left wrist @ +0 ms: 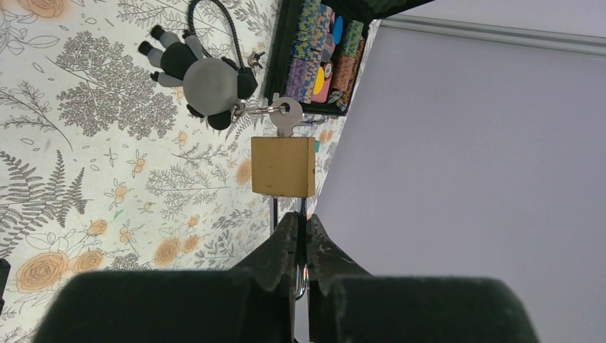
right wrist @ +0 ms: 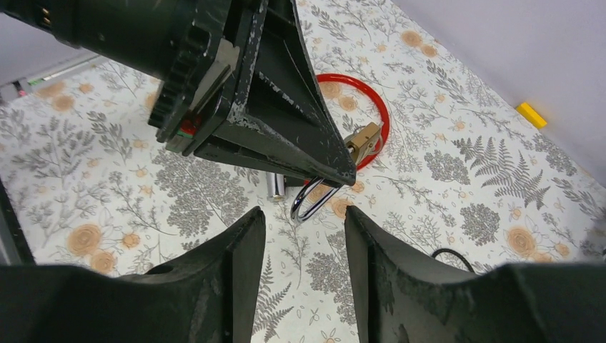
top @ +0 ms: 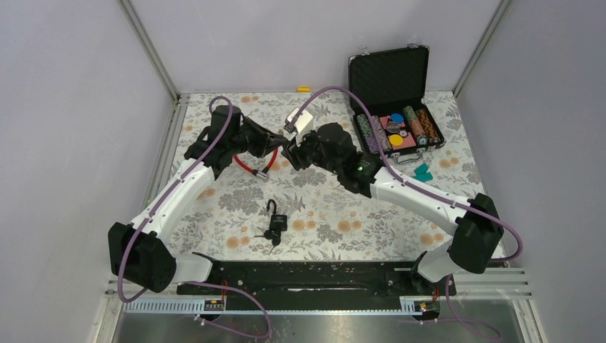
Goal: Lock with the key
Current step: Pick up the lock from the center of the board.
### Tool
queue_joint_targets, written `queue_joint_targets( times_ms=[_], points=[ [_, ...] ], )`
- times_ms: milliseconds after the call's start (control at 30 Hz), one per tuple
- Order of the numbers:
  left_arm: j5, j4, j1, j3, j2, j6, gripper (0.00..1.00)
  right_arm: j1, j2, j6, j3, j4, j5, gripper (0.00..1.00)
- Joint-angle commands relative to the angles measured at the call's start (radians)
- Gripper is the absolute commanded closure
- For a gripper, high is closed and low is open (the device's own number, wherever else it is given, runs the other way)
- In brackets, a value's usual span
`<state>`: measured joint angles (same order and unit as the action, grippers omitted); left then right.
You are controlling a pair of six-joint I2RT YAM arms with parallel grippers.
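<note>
Left jaws pinch the padlock (left wrist: 283, 166) by its shackle, held above the worktop (top: 329, 207) at far middle, key (left wrist: 286, 114) seated and exposed. Right jaws spread, empty, just beside it, probably to take over the padlock by its shackle.

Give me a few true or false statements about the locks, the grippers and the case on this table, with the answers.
1. The left gripper is shut on the shackle of the brass padlock. True.
2. A key sits in the brass padlock. True.
3. The right gripper grips the key. False: it is open and holds nothing.
4. The case is closed. False: its lid stands open.
5. A black padlock lies on the table. True.
</note>
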<state>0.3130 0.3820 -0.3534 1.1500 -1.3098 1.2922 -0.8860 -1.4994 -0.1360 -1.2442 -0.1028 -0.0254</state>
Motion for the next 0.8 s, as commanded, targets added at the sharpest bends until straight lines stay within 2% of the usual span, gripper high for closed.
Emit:
queue_joint_targets(
  times_ms=[0,100,233,367,567,767],
  points=[
    [-0.030,0.026,-0.005,0.070,0.031,0.052,1.00,-0.032,-0.028,-0.065,-0.054,-0.048,0.105,0.49],
    [-0.030,0.028,-0.005,0.067,0.027,0.054,1.00,-0.037,-0.053,-0.073,-0.072,-0.041,0.139,0.55],
    [-0.022,0.028,-0.005,0.059,0.023,0.066,1.00,-0.039,-0.073,-0.074,-0.088,-0.048,0.175,0.69],
    [-0.016,0.028,-0.005,0.057,0.019,0.072,1.00,-0.040,-0.090,-0.066,-0.099,-0.072,0.214,0.76],
    [0.000,0.028,-0.004,0.056,0.010,0.090,1.00,-0.039,-0.120,-0.045,-0.125,-0.070,0.283,0.98],
    [0.000,0.028,-0.005,0.049,0.014,0.093,1.00,-0.042,-0.127,-0.028,-0.138,-0.051,0.376,1.00]
  ],
)
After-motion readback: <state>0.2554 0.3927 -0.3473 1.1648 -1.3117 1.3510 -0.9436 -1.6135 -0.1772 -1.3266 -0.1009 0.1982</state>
